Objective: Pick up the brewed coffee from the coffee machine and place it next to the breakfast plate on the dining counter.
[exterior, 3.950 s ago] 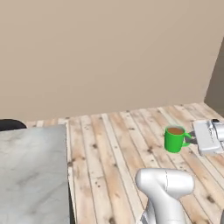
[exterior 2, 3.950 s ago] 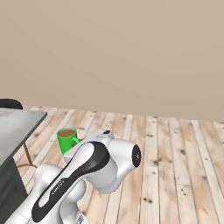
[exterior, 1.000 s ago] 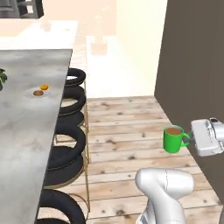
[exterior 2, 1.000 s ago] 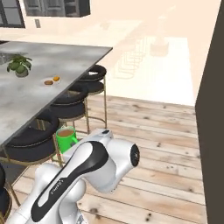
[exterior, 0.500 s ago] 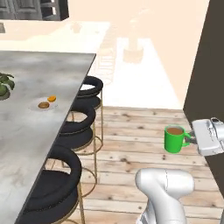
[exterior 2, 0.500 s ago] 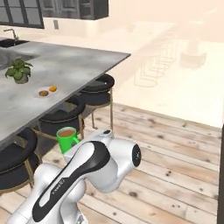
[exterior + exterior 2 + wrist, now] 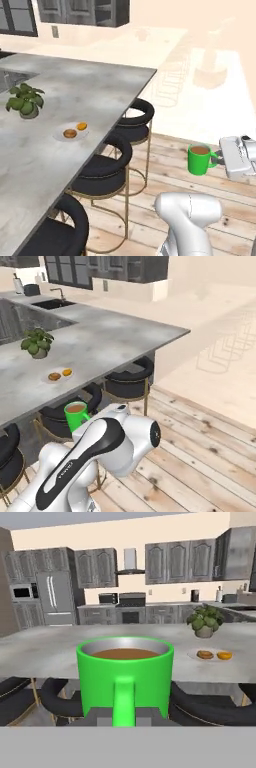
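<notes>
The hand (image 7: 220,161) was closed on the handle of the green mug (image 7: 199,159), carrying it upright in the air above the pale wooden plank floor (image 7: 235,200), alongside the row of stools. Brown coffee showed at the mug's rim, and in the hand view its handle faced the camera.

The counter (image 7: 95,100), a long slab of grey-white marble look, ran along the left side of the left base view. On it sat the breakfast plate (image 7: 71,133), small and white, with two round pieces of food, one brown and one orange. A potted green plant (image 7: 25,100) stood near the plate, further in from the counter's edge. The mug was well apart from the plate, out past the stools and not over the counter.

Three black round stools (image 7: 132,119) on gold legs were tucked along the counter's near side. In the right base view a sink with a tap (image 7: 54,302) lay in the counter's far part. In the hand view dark grey cabinets (image 7: 177,559), a steel refrigerator (image 7: 55,597), a stove with a hood (image 7: 131,607) and a worktop lined the back wall beyond the counter.
</notes>
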